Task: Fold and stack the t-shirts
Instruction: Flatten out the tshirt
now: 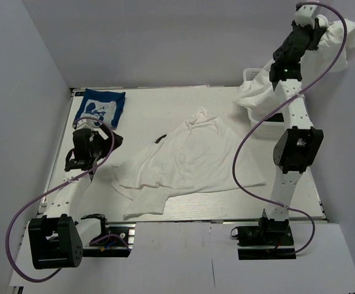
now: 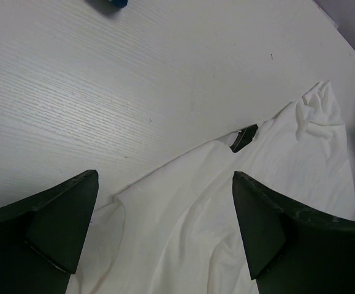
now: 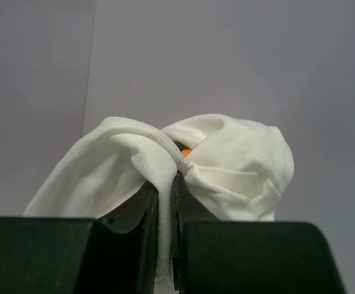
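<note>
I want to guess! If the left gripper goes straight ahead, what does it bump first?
Most likely the left gripper meets the big rumpled white cloth t-shirt first; depth is unclear.

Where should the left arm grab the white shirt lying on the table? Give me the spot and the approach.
Probably the white shirt edge beside the black neck tag. Come from above on the left, where the cloth lies flat against bare table; the left gripper hangs there, jaws open.
</note>
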Robot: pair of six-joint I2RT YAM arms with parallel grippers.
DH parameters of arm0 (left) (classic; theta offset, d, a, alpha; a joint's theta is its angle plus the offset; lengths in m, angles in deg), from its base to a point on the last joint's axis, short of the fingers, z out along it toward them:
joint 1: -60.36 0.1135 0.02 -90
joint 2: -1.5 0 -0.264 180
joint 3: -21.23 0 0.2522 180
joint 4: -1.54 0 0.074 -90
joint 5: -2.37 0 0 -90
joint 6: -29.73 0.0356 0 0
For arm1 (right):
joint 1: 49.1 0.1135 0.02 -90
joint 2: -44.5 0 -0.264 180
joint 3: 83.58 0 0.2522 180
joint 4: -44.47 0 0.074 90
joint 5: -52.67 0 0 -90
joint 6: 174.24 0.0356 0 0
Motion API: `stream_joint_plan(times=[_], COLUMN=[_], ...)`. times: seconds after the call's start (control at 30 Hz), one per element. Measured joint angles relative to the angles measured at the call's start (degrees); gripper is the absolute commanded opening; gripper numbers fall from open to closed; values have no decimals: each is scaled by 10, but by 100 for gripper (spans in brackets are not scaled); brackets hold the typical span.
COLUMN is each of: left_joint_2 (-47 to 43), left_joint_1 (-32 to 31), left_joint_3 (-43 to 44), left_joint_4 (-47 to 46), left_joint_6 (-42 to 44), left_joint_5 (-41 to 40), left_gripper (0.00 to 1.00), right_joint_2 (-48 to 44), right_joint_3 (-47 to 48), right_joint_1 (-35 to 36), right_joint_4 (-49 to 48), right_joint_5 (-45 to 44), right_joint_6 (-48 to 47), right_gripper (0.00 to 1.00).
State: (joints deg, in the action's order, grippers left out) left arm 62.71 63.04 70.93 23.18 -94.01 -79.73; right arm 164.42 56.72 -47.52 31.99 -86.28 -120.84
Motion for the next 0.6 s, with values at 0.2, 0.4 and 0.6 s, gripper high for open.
stream_joint_plan(times=[0.2,0.4,0.6], left_joint_2=[3,4,3], left_joint_1=[0,0,0], left_joint_3=[2,2,2], left_joint_4=[-5,-6,-6], left_joint_6=[5,9,13], left_joint_5=[-6,-10,-16], left_gripper=[100,100,100], right_joint_2=[-1,10,128], right_joint_3=[-143,-248,-144], right_joint_1=[-7,-5,-15], right_joint_4=[45,157,290], right_joint_5=[36,219,315], right_joint_6=[86,289,467], right_gripper=[0,0,0])
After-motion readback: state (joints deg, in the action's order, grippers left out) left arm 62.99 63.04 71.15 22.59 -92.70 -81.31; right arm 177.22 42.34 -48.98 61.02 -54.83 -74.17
